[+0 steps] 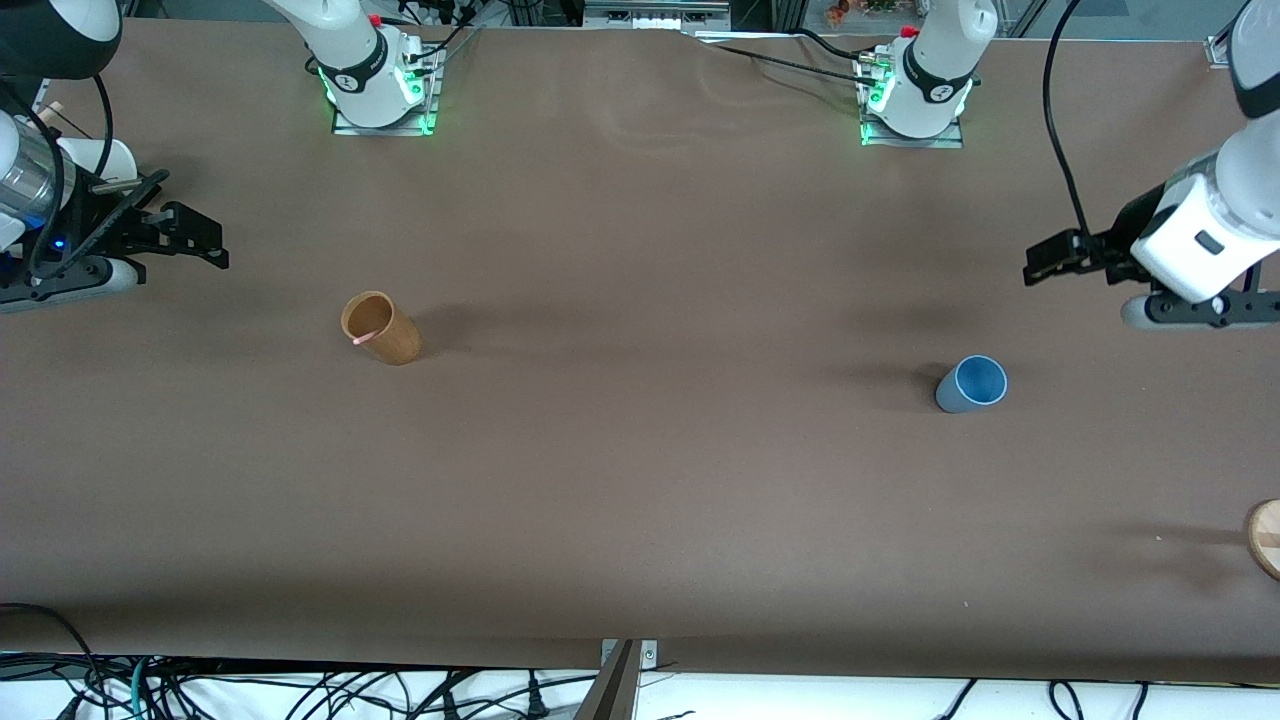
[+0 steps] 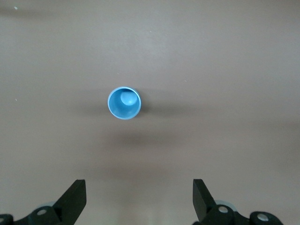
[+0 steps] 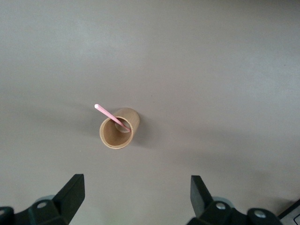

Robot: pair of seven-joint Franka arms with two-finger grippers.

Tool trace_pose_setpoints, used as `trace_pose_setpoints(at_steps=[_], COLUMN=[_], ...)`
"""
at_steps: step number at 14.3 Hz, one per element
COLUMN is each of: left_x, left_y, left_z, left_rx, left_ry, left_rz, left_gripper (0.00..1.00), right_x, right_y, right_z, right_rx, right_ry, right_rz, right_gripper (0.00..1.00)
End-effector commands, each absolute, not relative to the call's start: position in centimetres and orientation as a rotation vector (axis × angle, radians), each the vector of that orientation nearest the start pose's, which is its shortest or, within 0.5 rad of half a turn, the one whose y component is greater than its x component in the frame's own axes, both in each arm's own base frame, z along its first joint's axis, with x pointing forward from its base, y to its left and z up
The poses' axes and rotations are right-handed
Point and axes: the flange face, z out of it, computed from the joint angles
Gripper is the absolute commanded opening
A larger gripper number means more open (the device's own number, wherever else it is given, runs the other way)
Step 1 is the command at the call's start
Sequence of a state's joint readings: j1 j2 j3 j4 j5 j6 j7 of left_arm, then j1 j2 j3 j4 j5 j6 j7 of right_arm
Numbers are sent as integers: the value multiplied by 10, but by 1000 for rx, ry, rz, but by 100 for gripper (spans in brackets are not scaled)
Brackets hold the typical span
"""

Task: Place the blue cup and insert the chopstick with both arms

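2 round tapered cups, blue cup [image 1: 971, 384] shorter.

A brown covering [image 1: 640, 480] is lying smooth across the bench, rippling slightly near the top edge. Green lights [image 1: 868, 130] are glowing at the two mounting plates. Black cables [image 1: 300, 695] are trailing over the pale floor below the bench's near edge.

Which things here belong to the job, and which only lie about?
Job: blue cup; chopstick, standing in the brown cup; left gripper and right gripper, both open.
Lying about: wooden disc at the table edge.
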State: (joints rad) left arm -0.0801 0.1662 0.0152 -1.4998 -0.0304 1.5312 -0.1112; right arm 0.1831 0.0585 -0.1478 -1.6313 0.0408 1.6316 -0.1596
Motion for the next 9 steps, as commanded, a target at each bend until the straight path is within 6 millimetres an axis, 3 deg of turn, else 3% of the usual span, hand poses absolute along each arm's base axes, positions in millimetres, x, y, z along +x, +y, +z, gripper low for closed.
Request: trace_pose_setpoints(at_steps=[1,2,5,8,9], left_x=[612,615,634,648,654], left_y=[-36,-30,-17,-7,-3], left_z=[538,534,496,447,416], left_rx=[-3103,-3108,-3097,-3096,-3093], left_ry=[-41,-46,-70,-22,25], left_rz=[207,198,216,287,349], left_gripper=[100,100,100,100,100], right_x=[565,565,565,563,561], right_y=[27,27,28,33,37], right_z=[569,568,566,561,551], right_rx=[-3100,-3100,-3100,-3097,-3093], right_ry=[-298,-298,-301,-317,-330], right_rz=[74,71,76,93,122], right_gripper=[100,100,100,100,100])
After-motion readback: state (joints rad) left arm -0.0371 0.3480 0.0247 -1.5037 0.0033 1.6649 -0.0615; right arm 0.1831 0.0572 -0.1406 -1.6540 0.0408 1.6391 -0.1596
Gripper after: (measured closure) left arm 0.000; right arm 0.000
